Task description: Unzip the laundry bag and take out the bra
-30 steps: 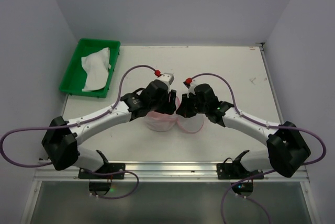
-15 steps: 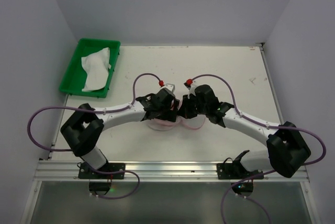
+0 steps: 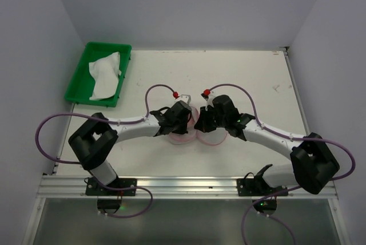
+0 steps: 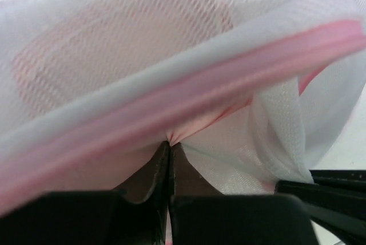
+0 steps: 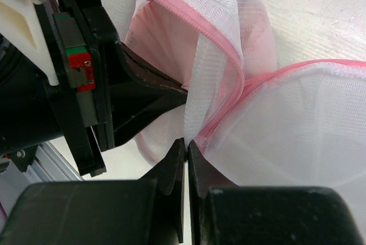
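— Fingers of the left gripper [image 3: 189, 125] and the right gripper [image 3: 200, 125]: how are they seen from above?

— In the top view they are hidden under the wrists. The two grippers are set nearly tip to tip over the laundry bag [image 3: 213, 138], which lies at the middle of the table [image 3: 257, 79]. The left arm is extended from 8 o'clock, the right from 4 o'clock. A green tray [image 3: 76, 82] holding a white cloth [image 3: 106, 73] is seen at 10 o'clock, well apart from the bag.

— And from the left wrist?

— The left gripper's fingers [image 4: 150, 172] are pressed together on smooth pink cloth [image 4: 194, 130] just under the pink zip trim [image 4: 229, 79]. White mesh is spread above the trim. Whether that cloth is the bra cannot be told.

— From the right wrist?

— The right gripper's fingers [image 5: 168, 170] are clamped on the bag's white mesh at its pink-trimmed edge. The left gripper is seen at 9 o'clock, its tip set inside the gaping bag, where more pink cloth is shown.
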`<state>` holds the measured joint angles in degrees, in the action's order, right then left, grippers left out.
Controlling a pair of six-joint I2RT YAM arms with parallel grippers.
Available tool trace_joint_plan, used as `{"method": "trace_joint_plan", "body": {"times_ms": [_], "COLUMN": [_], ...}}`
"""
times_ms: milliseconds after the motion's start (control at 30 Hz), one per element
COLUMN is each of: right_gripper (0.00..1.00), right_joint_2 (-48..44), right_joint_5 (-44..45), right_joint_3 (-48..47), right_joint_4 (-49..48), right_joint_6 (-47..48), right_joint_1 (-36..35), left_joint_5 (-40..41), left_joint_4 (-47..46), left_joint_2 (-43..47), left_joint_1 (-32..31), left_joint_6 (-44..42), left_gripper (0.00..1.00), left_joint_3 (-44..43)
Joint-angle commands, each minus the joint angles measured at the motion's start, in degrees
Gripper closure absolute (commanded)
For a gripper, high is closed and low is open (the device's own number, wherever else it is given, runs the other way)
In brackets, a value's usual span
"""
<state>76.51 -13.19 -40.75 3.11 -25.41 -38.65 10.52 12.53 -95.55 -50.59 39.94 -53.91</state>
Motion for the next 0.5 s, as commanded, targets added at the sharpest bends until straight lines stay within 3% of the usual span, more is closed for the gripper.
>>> {"method": "trace_joint_plan", "body": {"times_ms": [0, 133, 167, 200, 233, 333, 467], "right_gripper": [1.0, 1.0, 1.0, 1.0, 1.0, 1.0, 1.0], "right_joint_2": [-1.45, -0.75, -0.84, -0.84, -1.01, -1.36, -1.71], "right_joint_5": [-1.14, -1.14, -0.96, -0.7, -0.61, -0.34, -0.43], "right_joint_3": [0.32, 0.94, 1.11, 1.2, 1.2, 1.2, 1.9], "right_joint_4": [-2.76, -2.76, -2.76, -2.76, -2.76, -2.24, -2.15], "right_joint_6": [0.89, 0.8, 0.8, 0.97, 1.06, 1.33, 1.42], "right_joint_1": [-0.11, -0.19, -0.19, -0.19, -0.19, -0.19, -0.28], "left_joint_5": [4.24, 4.33, 4.24, 4.33, 4.59, 3.28, 2.66], "left_joint_4": [3.55, 1.88, 1.62, 1.79, 2.05, 1.88, 0.04], "left_joint_2": [2.55, 6.42, 7.38, 7.57, 7.66, 8.27, 9.41], "left_joint_1": [0.67, 0.67, 0.75, 0.75, 0.84, 0.84, 0.84], "left_joint_6": [-0.57, -1.1, -1.1, -0.83, -0.48, 0.31, 2.85], "left_gripper": [1.0, 1.0, 0.95, 0.85, 0.64, 0.42, 0.2], "left_joint_3": [2.93, 4.42, 4.78, 4.95, 4.87, 4.95, 5.31]}}
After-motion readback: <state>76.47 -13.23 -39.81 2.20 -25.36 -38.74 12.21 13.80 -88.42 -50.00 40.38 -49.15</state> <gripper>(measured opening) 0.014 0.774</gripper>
